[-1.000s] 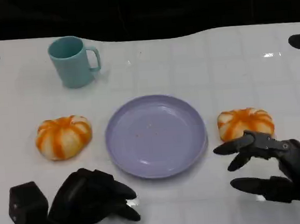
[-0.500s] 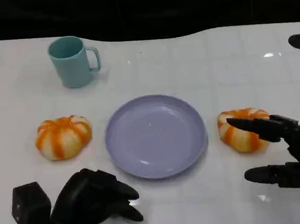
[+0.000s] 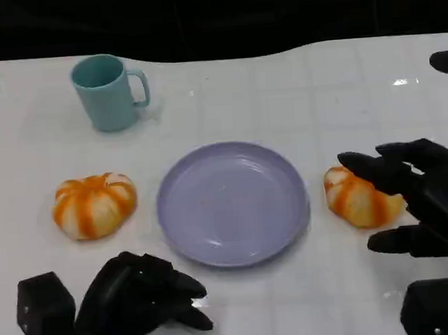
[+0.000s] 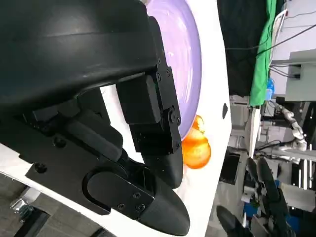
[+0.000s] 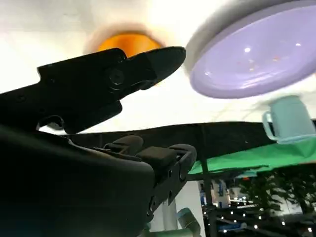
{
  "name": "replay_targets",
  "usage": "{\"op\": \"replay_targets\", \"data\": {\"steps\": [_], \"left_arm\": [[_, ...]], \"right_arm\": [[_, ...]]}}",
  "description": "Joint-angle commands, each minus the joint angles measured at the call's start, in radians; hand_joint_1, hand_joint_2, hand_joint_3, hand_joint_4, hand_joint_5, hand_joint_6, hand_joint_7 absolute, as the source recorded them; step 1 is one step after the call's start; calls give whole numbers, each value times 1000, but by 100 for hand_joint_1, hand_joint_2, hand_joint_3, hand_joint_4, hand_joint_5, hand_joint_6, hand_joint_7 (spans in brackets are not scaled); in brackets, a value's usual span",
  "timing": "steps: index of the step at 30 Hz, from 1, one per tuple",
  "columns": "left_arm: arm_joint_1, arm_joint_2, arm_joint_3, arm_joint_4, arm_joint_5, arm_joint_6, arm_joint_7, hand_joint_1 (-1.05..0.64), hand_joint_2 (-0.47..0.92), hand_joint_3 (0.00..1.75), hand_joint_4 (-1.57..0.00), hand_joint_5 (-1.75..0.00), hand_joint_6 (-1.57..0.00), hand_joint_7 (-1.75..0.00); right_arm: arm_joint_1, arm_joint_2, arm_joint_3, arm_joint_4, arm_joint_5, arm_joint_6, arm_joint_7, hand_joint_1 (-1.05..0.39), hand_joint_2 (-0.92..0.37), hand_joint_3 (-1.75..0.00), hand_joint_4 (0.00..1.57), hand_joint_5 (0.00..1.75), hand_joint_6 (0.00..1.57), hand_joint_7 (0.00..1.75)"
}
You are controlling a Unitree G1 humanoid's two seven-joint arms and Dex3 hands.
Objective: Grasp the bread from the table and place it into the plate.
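Nothing placed yet: plate (image 3: 232, 203) bare, right hand (image 3: 420, 198) spread wide around the bread (image 3: 358, 197) just right of it, contact unclear, grasp and transfer left; left hand (image 3: 137, 298) curled, idle.

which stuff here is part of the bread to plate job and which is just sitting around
Part of the job:
- bread on the right, with the open right hand reaching over it
- purple plate, nothing on it
- bread on the left, untouched

Just sitting around:
- teal mug at the back
- left hand, held above the table
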Motion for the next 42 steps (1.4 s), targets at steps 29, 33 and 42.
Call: {"op": "replay_targets", "data": {"steps": [29, 33, 42], "left_arm": [[39, 14, -3, -46, -8, 17, 0, -105, 77, 0, -157, -22, -156, -1], [45, 13, -4, -55, -8, 17, -1, -105, 77, 0, -157, -22, -156, -1], [56, 12, -12, -75, -7, 24, 4, -105, 77, 0, -157, -22, -156, 0]], "right_arm": [[-388, 60, 307, 703, -49, 165, -204, -62, -87, 0, 14, 29, 27, 1], [-413, 75, 322, 773, -35, 144, -253, -49, -91, -1, 30, 29, 38, 4], [-450, 88, 351, 895, -27, 42, -523, -19, -90, -16, 85, 166, 121, 30]]}}
